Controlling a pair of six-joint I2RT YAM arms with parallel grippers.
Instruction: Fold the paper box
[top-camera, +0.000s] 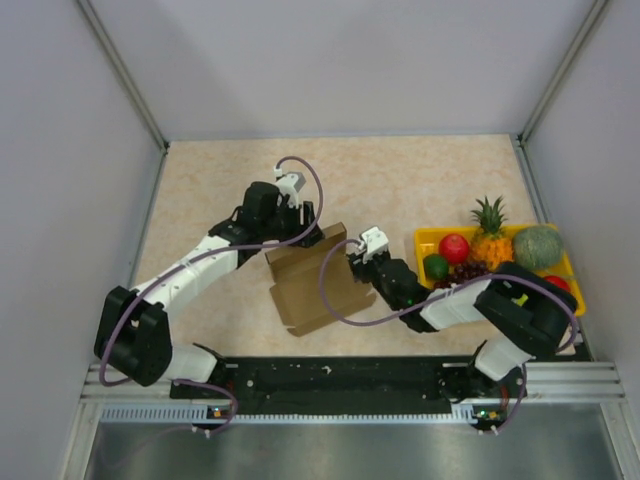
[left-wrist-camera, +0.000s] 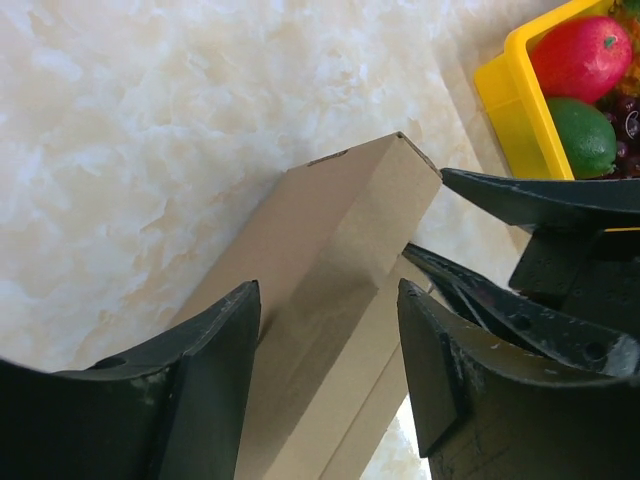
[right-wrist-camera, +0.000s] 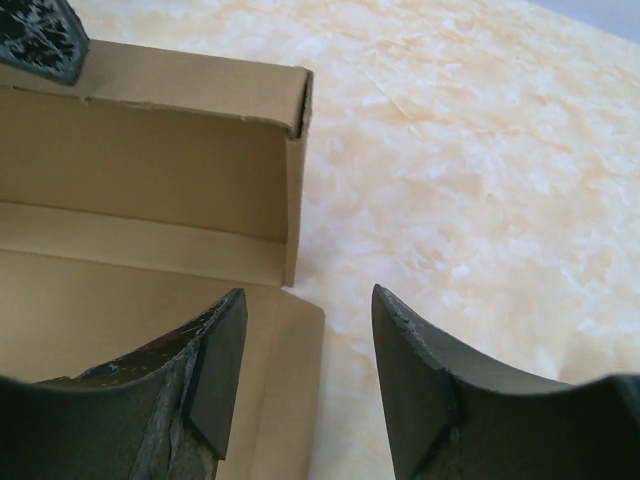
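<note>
Partly folded plain brown kraft cardboard box (top-camera: 312, 282) (left-wrist-camera: 340, 250) (right-wrist-camera: 150, 170), unmarked.
Its base panel lies flat mid-table on the beige marbled tabletop (top-camera: 410, 180); the far side wall stands upright, doubled over, its end tab turned in at the corner.

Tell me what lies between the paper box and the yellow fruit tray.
The right gripper, at the edge of the paper box, and its forearm, by the yellow tray; the top view shows it.

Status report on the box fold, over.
Left gripper straddling a raised wall of the plain brown cardboard box, grip unclear. Right gripper open, empty, at its edge. Yellow plastic fruit tray stands apart, right side.
</note>
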